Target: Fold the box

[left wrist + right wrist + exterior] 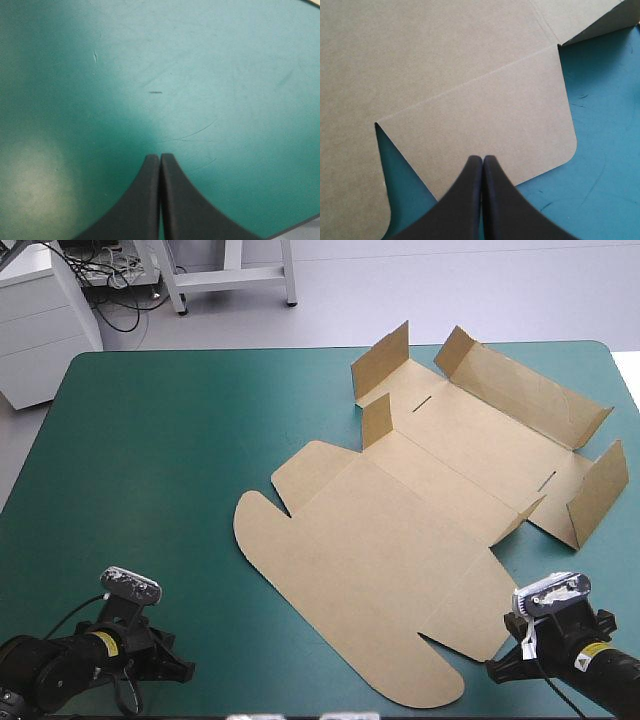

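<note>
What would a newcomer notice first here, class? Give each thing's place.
The brown box lies opened out across the middle and right of the teal-green table, small flaps raised at its far end. Near the table's near edge the left gripper, shut, is over bare cover; the right gripper, shut, points at a rounded flap.

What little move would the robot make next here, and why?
Probably open the right gripper and ease it onto the rounded flap at its fingertips. Its fingers are shut and hold nothing, and most of the brown box lies flat, not yet folded.
</note>
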Controlling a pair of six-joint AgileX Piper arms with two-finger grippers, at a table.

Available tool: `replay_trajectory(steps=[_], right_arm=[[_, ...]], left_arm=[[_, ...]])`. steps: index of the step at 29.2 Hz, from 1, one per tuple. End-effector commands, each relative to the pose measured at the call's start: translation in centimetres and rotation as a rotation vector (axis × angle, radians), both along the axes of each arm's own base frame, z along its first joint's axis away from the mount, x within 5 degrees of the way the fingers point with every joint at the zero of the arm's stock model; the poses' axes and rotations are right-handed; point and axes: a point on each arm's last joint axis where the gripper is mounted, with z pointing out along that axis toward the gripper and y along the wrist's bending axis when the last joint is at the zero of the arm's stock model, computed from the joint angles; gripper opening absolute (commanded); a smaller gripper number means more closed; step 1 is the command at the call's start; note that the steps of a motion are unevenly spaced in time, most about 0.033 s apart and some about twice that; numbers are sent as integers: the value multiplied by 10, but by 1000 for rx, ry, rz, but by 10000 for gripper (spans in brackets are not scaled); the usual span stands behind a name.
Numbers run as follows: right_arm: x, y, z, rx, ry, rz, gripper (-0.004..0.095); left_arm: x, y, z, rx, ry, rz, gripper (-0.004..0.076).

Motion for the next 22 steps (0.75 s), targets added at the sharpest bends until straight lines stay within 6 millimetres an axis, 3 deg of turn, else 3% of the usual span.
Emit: replay_trajectory(steps=[1,12,22], right_arm=[[4,1,11,17,-65,-5,-23],[5,2,16,98,-73,-56,-23],[5,-2,86,206,-352,-128,-6]], left_arm=[[4,-2,12,-36,-57,6,-32],[4,-2,12,-36,-57,6,-32],[4,-2,12,-36,-57,6,-32]])
